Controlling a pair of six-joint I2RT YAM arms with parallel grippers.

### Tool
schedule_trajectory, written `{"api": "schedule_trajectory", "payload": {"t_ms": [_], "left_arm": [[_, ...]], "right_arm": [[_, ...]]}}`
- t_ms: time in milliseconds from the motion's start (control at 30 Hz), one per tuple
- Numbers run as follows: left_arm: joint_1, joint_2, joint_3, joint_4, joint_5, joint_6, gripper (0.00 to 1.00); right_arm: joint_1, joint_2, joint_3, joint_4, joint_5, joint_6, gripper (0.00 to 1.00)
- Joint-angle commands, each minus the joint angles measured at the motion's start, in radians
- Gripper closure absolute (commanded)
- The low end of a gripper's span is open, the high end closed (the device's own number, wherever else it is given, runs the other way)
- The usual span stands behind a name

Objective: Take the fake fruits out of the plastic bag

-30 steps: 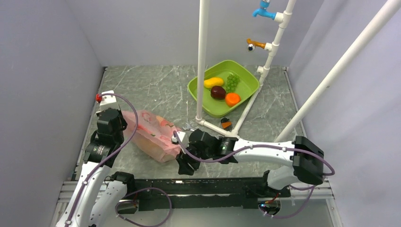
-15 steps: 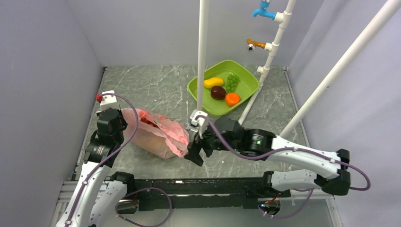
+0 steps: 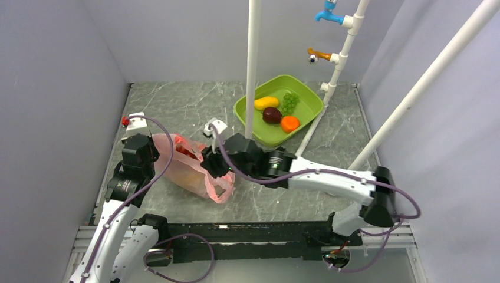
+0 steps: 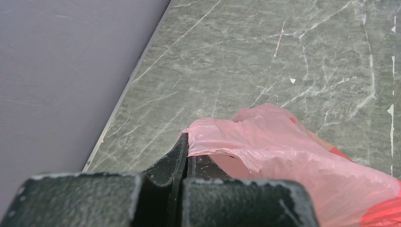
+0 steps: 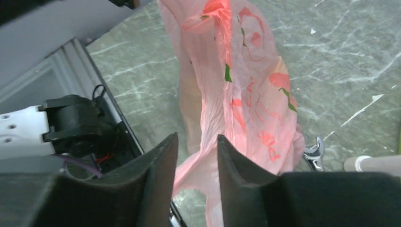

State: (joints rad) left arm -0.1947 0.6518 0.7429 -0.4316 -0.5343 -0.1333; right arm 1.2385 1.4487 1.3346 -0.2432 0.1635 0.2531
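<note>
The pink plastic bag (image 3: pixel 191 171) lies crumpled on the table's left side, one loop handle trailing toward the near right. A red fruit (image 3: pixel 184 151) shows through its top; the other fake fruits are hidden inside. My left gripper (image 3: pixel 151 154) is shut on the bag's left edge; in the left wrist view its jaws (image 4: pixel 187 142) pinch the pink film (image 4: pixel 283 151). My right gripper (image 3: pixel 208 162) hovers over the bag's right end. In the right wrist view it (image 5: pixel 197 138) is open, with the bag (image 5: pixel 236 85) showing below and between the fingers.
A green tub (image 3: pixel 303 88) at the back right holds a yellow mango, green grapes, a maroon fruit and an orange fruit. White pipes (image 3: pixel 253 76) stand in front of and beside it, with taps on the right one. A wall runs close on the left.
My right arm has swung from the bag's near right side to the left and farther back, over the bag's right end. The bag's handle has dropped toward the near right. My left gripper kept its hold.
</note>
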Motion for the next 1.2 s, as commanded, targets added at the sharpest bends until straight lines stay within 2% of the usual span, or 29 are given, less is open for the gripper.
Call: {"api": "schedule_trajectory", "payload": {"t_ms": [0, 167, 200, 400, 533, 667, 800, 967, 1167], "left_arm": [[0.005, -0.012, 0.032, 0.028, 0.002, 0.013, 1.00], [0.005, -0.011, 0.033, 0.031, 0.010, 0.010, 1.00], [0.005, -0.012, 0.034, 0.031, 0.010, 0.010, 1.00], [0.005, -0.025, 0.033, 0.032, 0.016, 0.005, 1.00], [0.005, -0.043, 0.031, 0.034, 0.016, 0.003, 1.00], [0.009, -0.056, 0.037, 0.025, 0.028, -0.027, 1.00], [0.036, -0.060, 0.057, 0.014, 0.113, -0.120, 1.00], [0.044, 0.016, 0.136, -0.114, 0.184, -0.291, 1.00], [0.046, -0.012, 0.107, -0.210, 0.206, -0.413, 1.00]], "right_arm": [[0.017, 0.106, 0.062, 0.116, 0.038, 0.000, 0.67], [0.022, 0.182, 0.049, 0.251, 0.007, -0.053, 0.97], [0.022, 0.202, 0.051, 0.283, 0.017, -0.075, 1.00], [0.008, 0.333, 0.147, 0.299, 0.092, -0.214, 1.00], [-0.041, 0.415, 0.229, 0.267, 0.063, -0.223, 1.00], [-0.053, 0.490, 0.232, 0.277, 0.116, -0.278, 1.00], [-0.030, 0.496, 0.148, 0.313, 0.026, -0.223, 1.00], [0.041, 0.371, -0.090, 0.519, -0.081, -0.112, 1.00], [0.050, 0.424, -0.174, 0.561, -0.159, 0.000, 1.00]]}}
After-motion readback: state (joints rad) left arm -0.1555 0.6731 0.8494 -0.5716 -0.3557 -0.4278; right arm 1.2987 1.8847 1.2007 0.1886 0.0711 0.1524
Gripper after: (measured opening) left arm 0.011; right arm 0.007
